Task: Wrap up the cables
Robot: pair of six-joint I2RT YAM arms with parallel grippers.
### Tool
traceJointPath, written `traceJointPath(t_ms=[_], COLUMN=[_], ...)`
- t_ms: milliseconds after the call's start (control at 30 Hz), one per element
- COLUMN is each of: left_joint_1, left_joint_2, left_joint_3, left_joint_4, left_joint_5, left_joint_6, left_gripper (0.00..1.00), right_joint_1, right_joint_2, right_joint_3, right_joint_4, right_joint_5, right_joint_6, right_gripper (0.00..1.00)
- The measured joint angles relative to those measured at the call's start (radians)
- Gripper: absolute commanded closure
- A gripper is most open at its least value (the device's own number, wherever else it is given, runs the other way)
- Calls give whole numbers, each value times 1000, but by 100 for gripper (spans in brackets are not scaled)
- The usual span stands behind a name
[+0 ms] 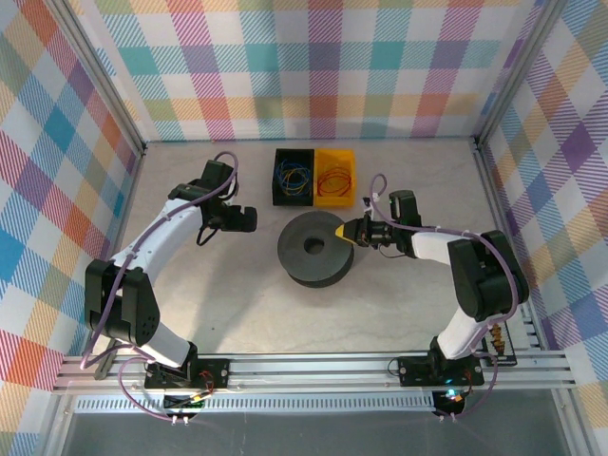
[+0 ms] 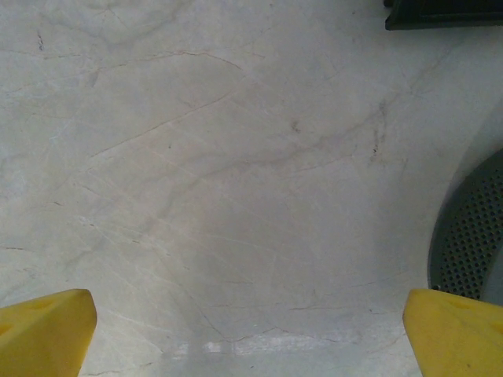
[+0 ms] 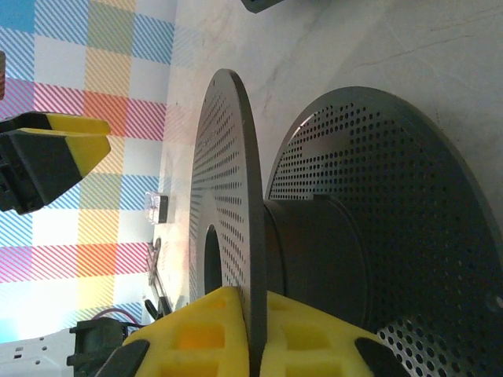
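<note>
My right gripper (image 3: 255, 314) is pinched tight on the rim of the black spool's (image 1: 314, 249) top disc; my left gripper (image 1: 239, 220) is spread wide, empty.
The spool lies flat on the table (image 1: 237, 313) between my grippers. The red-orange wire (image 1: 334, 180) sits coiled in the yellow bin (image 1: 335, 151) at the back.
</note>
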Motion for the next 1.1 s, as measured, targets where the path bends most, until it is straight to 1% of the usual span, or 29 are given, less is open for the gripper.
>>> traceJointPath(t_ms=[67,167,300,400,433,467,533,567,733,867,967,1100], left_joint_1=[-1,-1,-1,-1,-1,-1,-2,-3,-7,-7,-7,-7], left_joint_2=[0,0,1,2,2,2,2,2,2,2,2,2], left_joint_3=[0,0,4,5,5,5,5,5,5,5,5,5], left_joint_4=[0,0,0,0,0,-1,-1,-1,-1,-1,-1,0], left_joint_5=[0,-1,-1,-2,-4,-6,-9,-12,-19,-19,-19,-18], left_joint_6=[0,0,1,1,1,1,1,1,2,4,4,4], left_gripper=[0,0,0,0,0,0,0,0,0,0,0,0], right_joint_1=[0,0,0,1,2,2,2,2,14,27,32,51], right_joint_2=[2,2,2,-3,-8,-17,-44,-63,-139,-135,-74,76], right_joint_3=[0,1,2,18,29,39,69,90,264,439,569,717], right_joint_4=[-5,-35,-123,-190,-215,-239,-297,-331,-476,-547,-601,-637], right_joint_5=[11,36,112,148,157,166,184,195,268,340,393,475], right_joint_6=[-13,-38,-92,-125,-135,-142,-163,-172,-202,-192,-144,-48], right_gripper=[89,77,64,50,45,35,14,0,1,1,1,1])
